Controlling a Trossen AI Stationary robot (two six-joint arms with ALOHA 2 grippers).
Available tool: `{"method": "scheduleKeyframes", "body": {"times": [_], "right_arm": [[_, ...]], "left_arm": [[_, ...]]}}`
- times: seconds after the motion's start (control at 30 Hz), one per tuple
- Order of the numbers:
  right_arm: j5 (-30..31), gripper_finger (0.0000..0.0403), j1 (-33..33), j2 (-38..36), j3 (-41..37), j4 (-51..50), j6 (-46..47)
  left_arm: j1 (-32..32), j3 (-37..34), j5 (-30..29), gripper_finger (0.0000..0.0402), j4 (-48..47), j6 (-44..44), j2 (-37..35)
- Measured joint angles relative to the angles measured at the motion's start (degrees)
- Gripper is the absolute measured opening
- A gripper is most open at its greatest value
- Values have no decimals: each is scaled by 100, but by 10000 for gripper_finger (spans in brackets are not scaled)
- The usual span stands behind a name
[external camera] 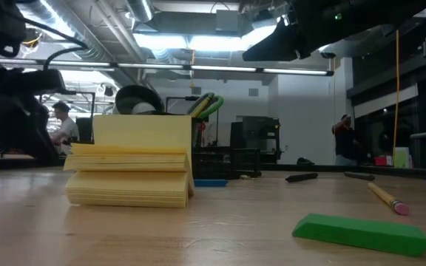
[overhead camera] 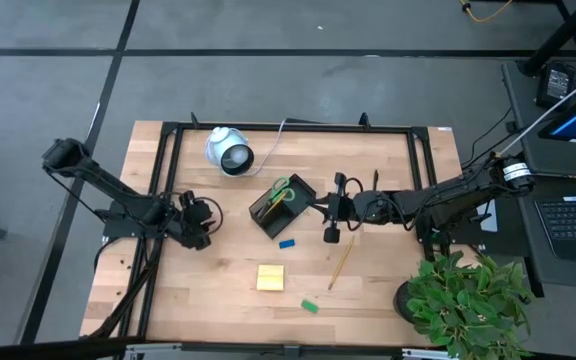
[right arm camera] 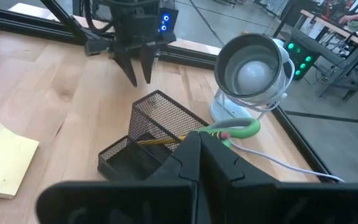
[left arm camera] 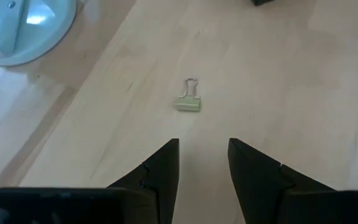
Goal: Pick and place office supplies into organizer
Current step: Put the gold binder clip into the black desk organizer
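Seen from above, black wire-mesh organizer [overhead camera: 281, 208] sits near centre of wooden worktop [overhead camera: 228, 300], green-handled scissors [overhead camera: 282, 190] in it. White round device [overhead camera: 229, 152] at 10 o'clock from it; small blue block [overhead camera: 287, 243] just at 6; yellow square sticky-note pad [overhead camera: 271, 277] further at 6; small green block [overhead camera: 310, 306] at 5; thin wooden pencil [overhead camera: 341, 263] at 4.

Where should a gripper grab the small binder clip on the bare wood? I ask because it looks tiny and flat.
Grip the small pale binder clip across its folded body, coming straight down from above. It lies flat on the wooden table, wire handle pointing away from the open left gripper, and stands clear of other things. The thin wire loop would likely slip; the wider body gives two opposite faces.
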Motion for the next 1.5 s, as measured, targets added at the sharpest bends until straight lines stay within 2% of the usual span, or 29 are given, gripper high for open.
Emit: {"method": "scheduleKeyframes", "body": {"times": [0.2, 0.3, 0.57, 0.93, 1.27, 1.5], "right_arm": [[2, 8, 0, 0, 0, 3, -15], [2, 8, 0, 0, 0, 4, -15], [4, 8, 0, 0, 0, 6, -17], [4, 8, 0, 0, 0, 7, -19], [4, 8, 0, 0, 0, 11, -61], [6, 8, 0, 0, 0, 13, -150]], "left_arm": [[332, -323, 59, 132, 655, 281, 1], [550, -505, 301, 132, 1101, 468, 1], [1115, -656, 794, 132, 1508, 825, -10], [1753, -658, 1271, 148, 1710, 1301, -8], [2076, -676, 1525, 150, 1931, 2155, 3], [2275, -665, 1738, 150, 2011, 2406, 95]]}}
